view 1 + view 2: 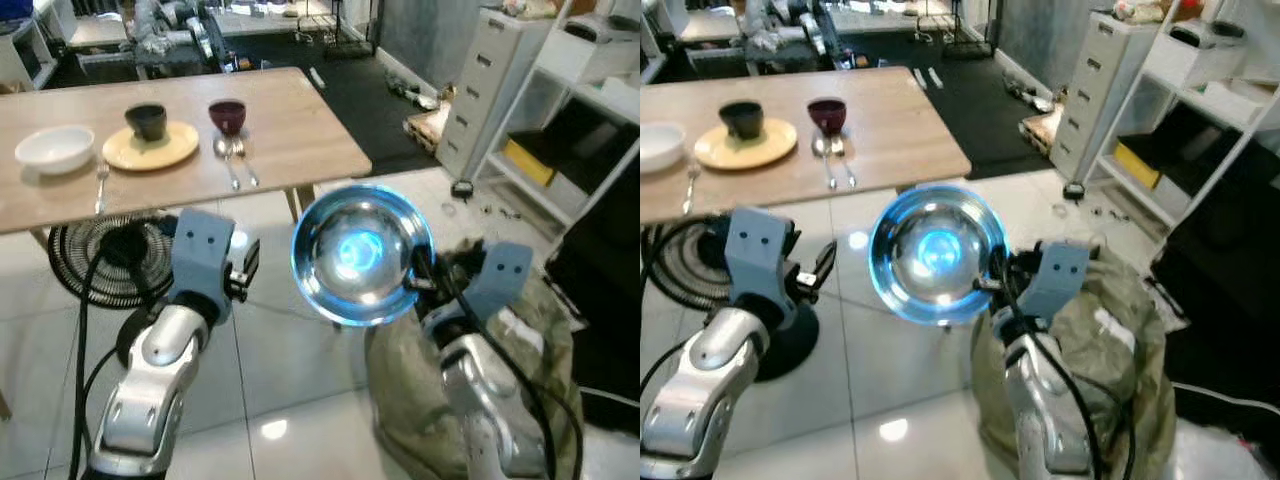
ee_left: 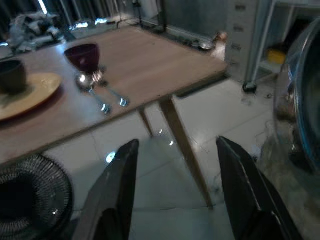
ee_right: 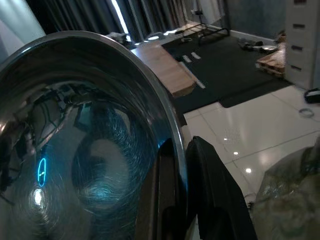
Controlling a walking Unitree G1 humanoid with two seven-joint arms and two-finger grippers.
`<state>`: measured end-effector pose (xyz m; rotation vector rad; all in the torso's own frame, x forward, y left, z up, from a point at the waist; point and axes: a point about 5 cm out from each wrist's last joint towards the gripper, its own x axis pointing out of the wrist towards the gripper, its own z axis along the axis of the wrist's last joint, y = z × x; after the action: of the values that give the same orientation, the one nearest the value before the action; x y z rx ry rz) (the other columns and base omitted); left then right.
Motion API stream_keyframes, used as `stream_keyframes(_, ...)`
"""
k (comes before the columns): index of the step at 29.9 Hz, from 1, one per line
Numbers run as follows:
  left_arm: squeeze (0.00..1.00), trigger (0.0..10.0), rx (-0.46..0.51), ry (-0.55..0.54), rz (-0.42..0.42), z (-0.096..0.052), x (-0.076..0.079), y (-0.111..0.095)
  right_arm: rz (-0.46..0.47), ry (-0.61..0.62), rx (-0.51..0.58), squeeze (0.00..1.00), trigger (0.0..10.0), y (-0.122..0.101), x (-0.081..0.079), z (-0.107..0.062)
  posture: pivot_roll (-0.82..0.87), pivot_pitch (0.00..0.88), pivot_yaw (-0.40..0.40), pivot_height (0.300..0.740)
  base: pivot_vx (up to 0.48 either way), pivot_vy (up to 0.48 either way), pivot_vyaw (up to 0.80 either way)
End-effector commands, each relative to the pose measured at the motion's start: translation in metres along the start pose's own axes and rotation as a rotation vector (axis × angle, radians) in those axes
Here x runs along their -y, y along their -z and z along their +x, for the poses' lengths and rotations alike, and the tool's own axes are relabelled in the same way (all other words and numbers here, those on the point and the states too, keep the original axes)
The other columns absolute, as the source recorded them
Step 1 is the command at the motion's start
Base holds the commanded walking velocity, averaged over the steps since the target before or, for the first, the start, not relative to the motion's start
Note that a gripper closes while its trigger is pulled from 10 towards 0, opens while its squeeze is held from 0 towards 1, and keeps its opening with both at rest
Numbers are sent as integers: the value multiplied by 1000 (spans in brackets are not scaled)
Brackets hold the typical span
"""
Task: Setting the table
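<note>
My right gripper (image 1: 418,272) is shut on the rim of a shiny steel bowl (image 1: 360,255), held up over the tiled floor with its hollow facing me. In the right wrist view the fingers (image 3: 200,190) pinch the bowl's rim (image 3: 150,100). My left gripper (image 2: 175,190) is open and holds nothing, near the table's front right corner. On the wooden table (image 1: 290,130) stand a white bowl (image 1: 55,148), a yellow plate (image 1: 150,146) with a dark cup (image 1: 146,120), a dark red glass (image 1: 227,115), two spoons (image 1: 238,160) and a fork (image 1: 101,183).
A black floor fan (image 1: 105,260) sits under the table's front edge. A greenish bag (image 1: 470,400) lies on the floor below my right arm. A grey drawer cabinet (image 1: 485,85) and white shelves (image 1: 590,110) stand to the right. A dark rug (image 1: 350,90) lies beyond the table.
</note>
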<state>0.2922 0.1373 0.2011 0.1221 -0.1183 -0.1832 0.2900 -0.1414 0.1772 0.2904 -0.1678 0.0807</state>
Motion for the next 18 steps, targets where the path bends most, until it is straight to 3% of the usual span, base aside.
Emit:
stream_keyframes(1, 0, 10000, -11, -11, 6, -2, -3, 3, 12, -19, 25, 0, 10000, -4, -6, 3, 13, 0, 82, 740, 480, 0, 0)
stream_keyframes(18, 0, 10000, -9, -13, 8, -2, -3, 3, 26, -66, 35, 0, 10000, -6, -18, 11, 21, 0, 79, 740, 480, 0, 0)
